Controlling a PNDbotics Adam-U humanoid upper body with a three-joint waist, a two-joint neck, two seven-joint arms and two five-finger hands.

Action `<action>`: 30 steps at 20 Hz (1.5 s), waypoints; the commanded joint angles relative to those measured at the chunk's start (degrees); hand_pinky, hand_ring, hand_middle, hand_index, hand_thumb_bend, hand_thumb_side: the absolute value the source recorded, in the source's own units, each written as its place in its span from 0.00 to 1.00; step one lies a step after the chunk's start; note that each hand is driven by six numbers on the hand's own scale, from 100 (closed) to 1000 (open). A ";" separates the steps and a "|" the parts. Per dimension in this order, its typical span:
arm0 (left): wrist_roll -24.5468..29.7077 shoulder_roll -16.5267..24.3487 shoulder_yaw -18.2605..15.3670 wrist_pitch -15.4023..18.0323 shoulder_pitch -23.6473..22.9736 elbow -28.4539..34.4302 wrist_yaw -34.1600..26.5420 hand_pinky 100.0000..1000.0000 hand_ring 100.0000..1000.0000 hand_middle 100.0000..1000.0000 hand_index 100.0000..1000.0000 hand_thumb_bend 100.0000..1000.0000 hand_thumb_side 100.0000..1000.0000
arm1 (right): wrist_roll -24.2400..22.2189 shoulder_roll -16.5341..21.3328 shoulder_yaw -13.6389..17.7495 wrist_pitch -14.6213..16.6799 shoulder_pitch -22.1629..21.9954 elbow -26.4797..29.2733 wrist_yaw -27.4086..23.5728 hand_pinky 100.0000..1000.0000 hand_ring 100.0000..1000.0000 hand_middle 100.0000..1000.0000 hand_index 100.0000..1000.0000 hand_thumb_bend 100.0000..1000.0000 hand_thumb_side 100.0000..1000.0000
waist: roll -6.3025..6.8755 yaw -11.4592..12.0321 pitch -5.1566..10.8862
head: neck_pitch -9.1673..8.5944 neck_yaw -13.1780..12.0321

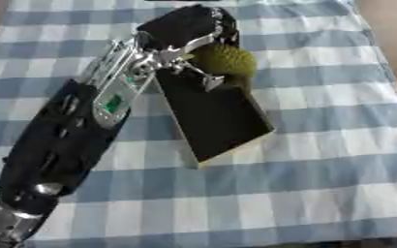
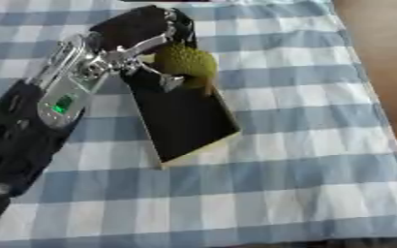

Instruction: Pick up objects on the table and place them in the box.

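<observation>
Left hand (image 1: 185, 29): your fingers curl round the bumpy green fruit (image 1: 225, 62).
Fruit: held above the box's far end.
Box (image 1: 219, 116): dark, open, mid-desk (image 1: 320, 193).
Room: bare checked cloth right and near.

A dark, shallow box (image 1: 219, 116) lies near the middle of a blue-and-white checked table (image 1: 320, 184). The robot's left arm (image 1: 66, 131) slants across the table's left side, blocking approach from there. Its left hand (image 1: 185, 29) holds a bumpy green object (image 1: 227, 60) over the box's far end, covering that opening. The box's near end lies uncovered. The cloth right of the box and in front of it is bare.
</observation>
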State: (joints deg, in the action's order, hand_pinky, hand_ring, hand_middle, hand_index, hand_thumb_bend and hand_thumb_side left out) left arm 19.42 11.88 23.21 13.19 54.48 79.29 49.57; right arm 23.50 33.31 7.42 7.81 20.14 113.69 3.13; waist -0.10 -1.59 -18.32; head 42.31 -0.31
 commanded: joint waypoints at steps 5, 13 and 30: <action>-0.17 -0.18 0.97 1.82 -0.22 -3.00 2.73 0.53 0.51 0.53 0.59 0.25 0.00 | 0.16 0.99 0.70 0.03 0.31 0.90 -0.21 0.78 0.62 0.59 0.66 0.00 0.55 | -0.03 -0.09 1.11 | -0.04 0.40; 3.84 0.70 1.12 5.46 -2.71 -6.50 4.44 0.75 0.77 0.79 0.91 0.43 0.11 | 0.36 1.03 0.87 0.00 0.22 0.90 -0.12 0.78 0.62 0.59 0.66 0.00 0.55 | -0.02 0.26 1.09 | -0.13 0.67; -11.02 3.84 -8.12 -4.14 -5.21 11.31 -6.58 0.68 0.73 0.74 0.87 0.23 0.34 | 0.67 1.36 1.14 0.13 -0.06 0.90 0.04 0.78 0.62 0.59 0.66 0.00 0.54 | -0.28 1.33 1.39 | -0.17 1.18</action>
State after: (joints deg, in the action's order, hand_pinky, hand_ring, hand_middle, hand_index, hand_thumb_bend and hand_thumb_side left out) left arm 9.78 14.41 16.71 10.94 48.57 87.55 45.66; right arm 23.92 33.29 7.79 7.89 19.65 113.69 3.13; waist -0.17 -0.26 -18.28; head 42.29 0.66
